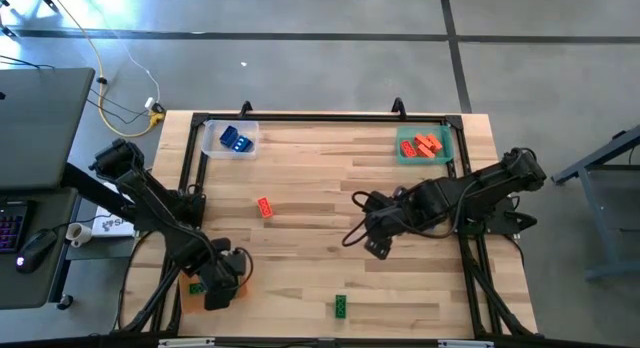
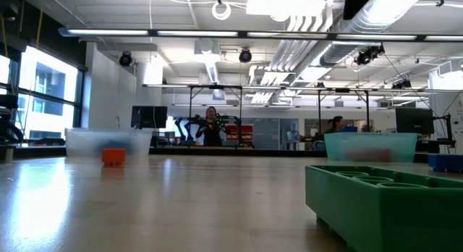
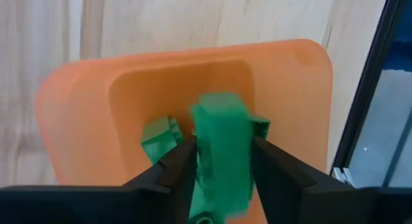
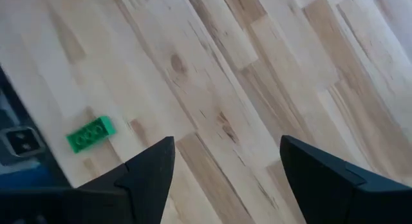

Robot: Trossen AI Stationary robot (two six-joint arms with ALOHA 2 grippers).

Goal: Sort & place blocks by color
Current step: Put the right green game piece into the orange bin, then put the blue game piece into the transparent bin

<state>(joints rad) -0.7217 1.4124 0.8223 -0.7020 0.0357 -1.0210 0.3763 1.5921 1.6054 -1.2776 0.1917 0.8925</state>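
Observation:
My left gripper [image 1: 222, 286] hangs over the orange tray [image 3: 84, 114] at the table's near left corner, fingers apart, pointing down. A green block [image 3: 222, 153] shows smeared between them, above other green blocks [image 3: 161, 137] lying in the tray. My right gripper [image 1: 372, 246] is open and bare above the table's middle right. One green block [image 1: 340, 306] lies flat near the front edge, also in the right wrist view [image 4: 91, 134]. A red block [image 1: 264, 207] lies left of centre. My left gripper has the green block's two sides [image 3: 201, 161] between its fingers [image 3: 177, 169], which come from above, pointing down. Whether the fingers touch the block I cannot tell. The block stands on end over the orange tray's hollow, blurred while fingers and tray are sharp.
A clear tray [image 1: 212, 140] with blue blocks [image 1: 235, 140] stands at the far left corner. A green tray [image 1: 445, 148] with red blocks [image 1: 425, 145] stands at the far right. A black frame [image 1: 190, 168] runs along the table's edges. People stand in the room beyond.

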